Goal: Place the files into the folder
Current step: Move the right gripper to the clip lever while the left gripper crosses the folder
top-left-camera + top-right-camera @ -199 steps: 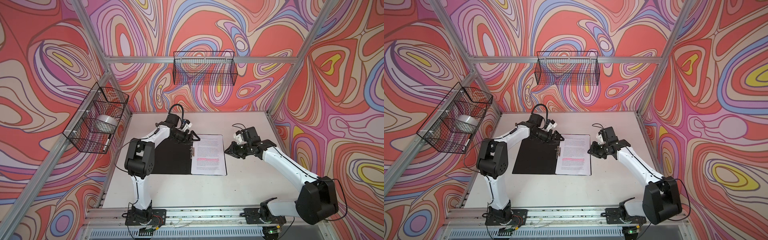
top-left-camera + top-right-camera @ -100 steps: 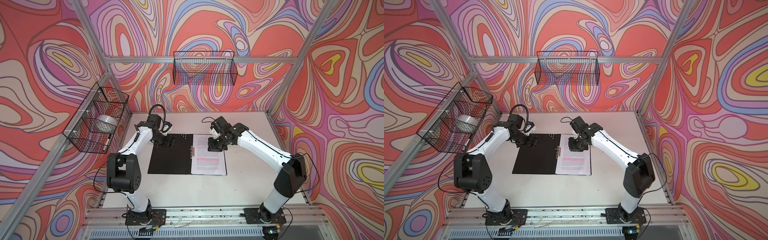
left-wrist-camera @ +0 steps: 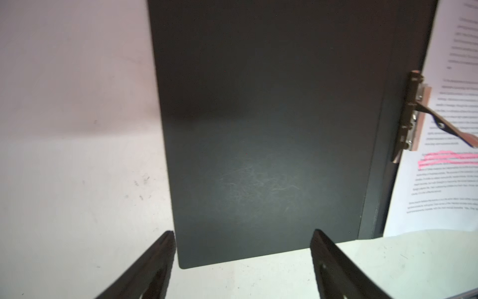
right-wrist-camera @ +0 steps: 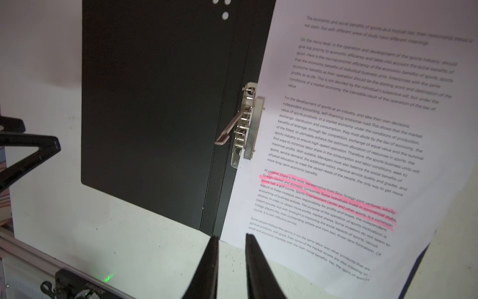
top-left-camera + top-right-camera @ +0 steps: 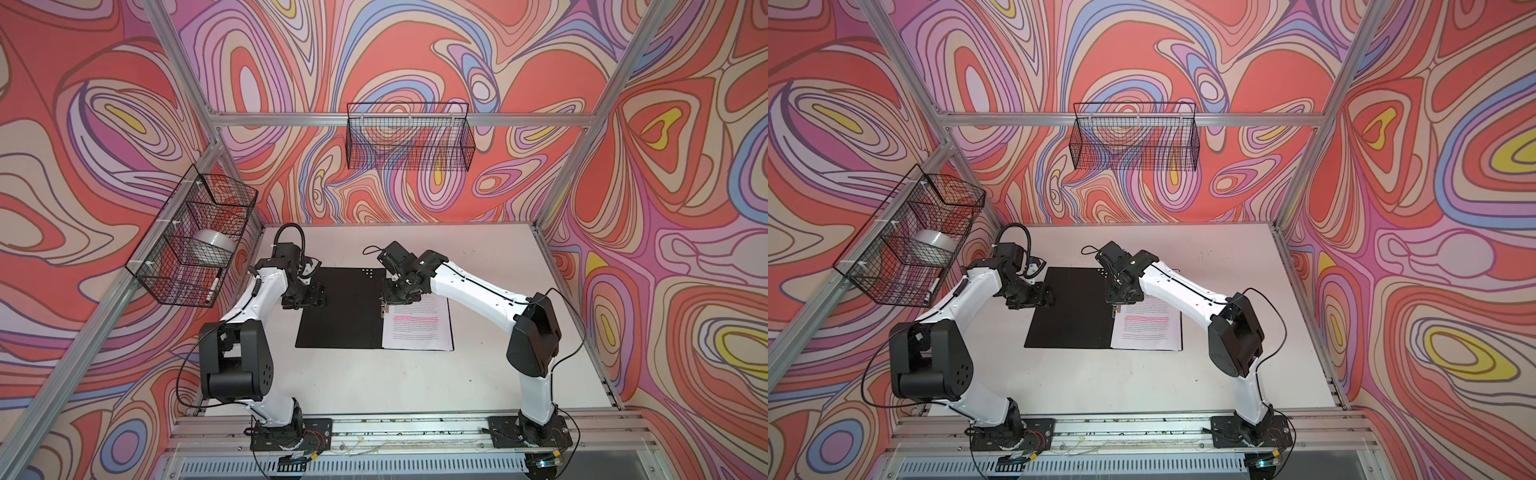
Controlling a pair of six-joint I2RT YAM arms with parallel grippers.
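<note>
Looking from the front rail back: the white table (image 5: pixel 374 382) carries the folder (image 5: pixel 340 307), which lies open and flat, black inside facing up. The files (image 5: pixel 417 328) sit on its right half, pink band mid-page, with their left edge right up against the metal clip (image 4: pixel 247 124) on the spine. The clip's lever is sticking up, and I honestly can't tell if it's pinching the paper. The right gripper (image 4: pixel 231 236) hangs over the spine around the clip, fingers down to a narrow slit with nothing between them. The left gripper (image 3: pixel 243 233) is over the folder's left edge, spread wide, holding nothing. Behind all that, a wire basket (image 5: pixel 409 141) hangs on the back wall.
</note>
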